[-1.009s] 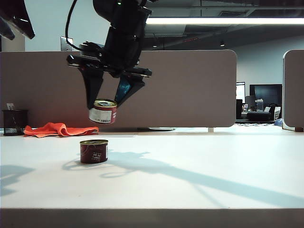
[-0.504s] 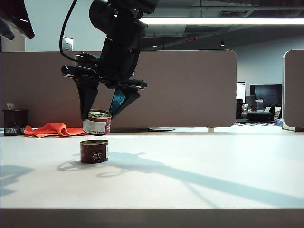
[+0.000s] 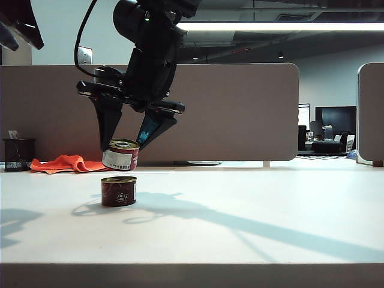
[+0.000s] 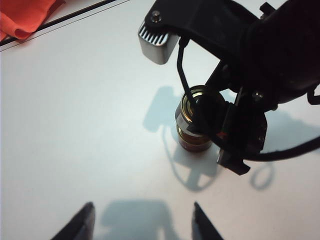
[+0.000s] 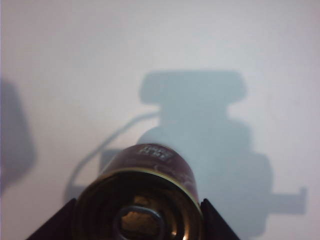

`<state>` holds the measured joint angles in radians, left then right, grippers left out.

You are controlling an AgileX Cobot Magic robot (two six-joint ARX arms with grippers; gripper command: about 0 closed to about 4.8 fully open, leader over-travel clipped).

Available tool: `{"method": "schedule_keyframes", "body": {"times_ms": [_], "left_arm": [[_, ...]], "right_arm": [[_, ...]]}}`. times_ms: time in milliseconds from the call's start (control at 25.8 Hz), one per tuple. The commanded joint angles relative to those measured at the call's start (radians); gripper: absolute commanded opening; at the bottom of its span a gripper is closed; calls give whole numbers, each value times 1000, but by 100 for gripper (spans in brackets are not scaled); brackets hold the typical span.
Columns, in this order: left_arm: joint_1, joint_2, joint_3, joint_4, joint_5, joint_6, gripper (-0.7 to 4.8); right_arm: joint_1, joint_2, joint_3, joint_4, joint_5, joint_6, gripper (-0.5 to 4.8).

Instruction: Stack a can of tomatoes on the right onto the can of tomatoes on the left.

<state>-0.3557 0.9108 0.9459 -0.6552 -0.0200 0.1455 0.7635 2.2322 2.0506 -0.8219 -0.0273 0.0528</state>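
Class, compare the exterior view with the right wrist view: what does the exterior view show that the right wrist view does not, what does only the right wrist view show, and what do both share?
Only the exterior view shows the can on the table, the orange cloth, the black pen cup, and the right gripper from the side, above that can.

Only the right wrist view shows the held can's top close up.

Both share the held can tilted between the right gripper's fingers, the white table and the arm's shadow. The left gripper appears only in the exterior view, at the upper left edge; the left wrist view shows it open.
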Motion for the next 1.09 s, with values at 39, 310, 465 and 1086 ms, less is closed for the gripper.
{"method": "schedule_keyframes", "body": {"times_ms": [39, 310, 465, 1086], "left_arm": [[0, -3, 3, 5, -3, 4, 247], [0, -3, 3, 4, -3, 4, 247], [0, -3, 3, 5, -4, 4, 246], [0, -63, 3, 34, -6, -41, 42]], "right_arm": [[2, -11, 7, 18, -6, 4, 321], [2, -11, 7, 20, -21, 4, 377], [-15, -29, 10, 17, -16, 3, 370], [-266, -550, -49, -121, 138, -3, -6]]}}
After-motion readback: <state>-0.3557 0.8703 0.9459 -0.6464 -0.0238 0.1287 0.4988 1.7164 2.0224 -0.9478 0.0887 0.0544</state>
